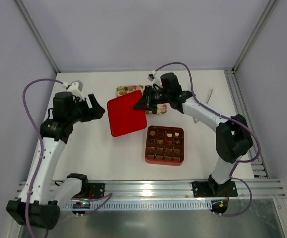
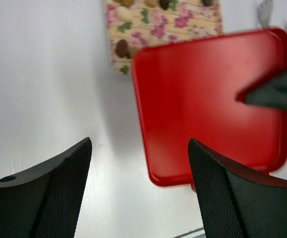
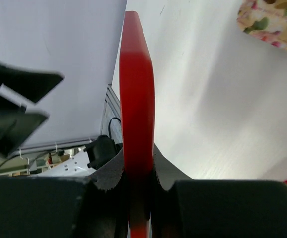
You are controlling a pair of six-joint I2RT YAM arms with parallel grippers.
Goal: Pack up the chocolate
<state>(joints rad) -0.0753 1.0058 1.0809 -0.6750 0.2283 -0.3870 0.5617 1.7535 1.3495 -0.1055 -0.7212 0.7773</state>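
Several chocolate pieces (image 1: pixel 164 144) fill the gridded insert of the red box (image 1: pixel 147 148) near the table's middle. More chocolate (image 2: pixel 122 48) lies on the floral tray (image 1: pixel 125 89) at the back. A flat red lid (image 1: pixel 126 113) hangs over the tray's front part and casts a shadow on the table. My right gripper (image 1: pixel 144 102) is shut on the lid's right edge; in the right wrist view the lid (image 3: pixel 136 89) runs edge-on out of the gripper (image 3: pixel 138 173). My left gripper (image 1: pixel 96 110) stands open just left of the lid (image 2: pixel 210 99), holding nothing.
The lid covers part of the floral tray (image 2: pixel 158 25), whose corner also shows in the right wrist view (image 3: pixel 272 20). Bare white table (image 2: pixel 44 74) lies under my left gripper (image 2: pixel 139 144). Frame posts and walls bound the table on three sides.
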